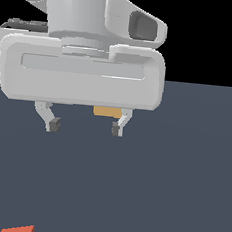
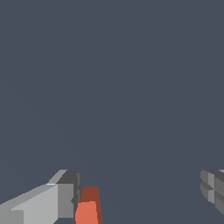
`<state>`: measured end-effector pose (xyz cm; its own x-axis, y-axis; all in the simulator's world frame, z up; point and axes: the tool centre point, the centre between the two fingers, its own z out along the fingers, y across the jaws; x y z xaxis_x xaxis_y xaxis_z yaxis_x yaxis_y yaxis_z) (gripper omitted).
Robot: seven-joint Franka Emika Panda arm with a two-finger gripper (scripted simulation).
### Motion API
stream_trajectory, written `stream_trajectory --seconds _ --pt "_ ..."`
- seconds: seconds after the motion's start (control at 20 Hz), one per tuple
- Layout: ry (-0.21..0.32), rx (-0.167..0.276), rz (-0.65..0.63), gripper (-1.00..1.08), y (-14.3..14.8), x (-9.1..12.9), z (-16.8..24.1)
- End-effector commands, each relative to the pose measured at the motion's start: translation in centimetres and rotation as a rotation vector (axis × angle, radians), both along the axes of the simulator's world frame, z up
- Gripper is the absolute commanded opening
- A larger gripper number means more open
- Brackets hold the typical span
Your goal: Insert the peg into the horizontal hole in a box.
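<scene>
Above the flat slate floor (image 1: 180, 194), the end effector (image 1: 85, 126) gapes wide, near the blocky orange-red peg (image 1: 19, 231).

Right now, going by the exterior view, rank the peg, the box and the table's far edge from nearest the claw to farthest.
1. peg: low at the exterior view's left, probably nearest the open claw.
2. box: a tan sliver behind the claw, seemingly farther back.
3. table's far edge: hindmost, at the horizon.
</scene>
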<state>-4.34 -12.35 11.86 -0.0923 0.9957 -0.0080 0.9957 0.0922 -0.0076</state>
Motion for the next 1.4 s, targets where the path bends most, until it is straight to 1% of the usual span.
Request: stream_trajectory --seconds 0.0,0.45,0.75,1.05,1.35 --pt "-0.001 0.001 0.015 1.0 -2.7 -0.6 -0.7" --pt "-0.004 0.005 0.067 1.0 -12.2 -2.1 -3.1" --pt "-0.005 0.007 0.095 1.0 -17.3 -2.5 -4.3" --pt "-0.006 0.009 0.111 1.0 -20.3 -2.6 -5.1" --pt "-0.006 0.009 0.117 1.0 -21.3 -2.5 -5.3"
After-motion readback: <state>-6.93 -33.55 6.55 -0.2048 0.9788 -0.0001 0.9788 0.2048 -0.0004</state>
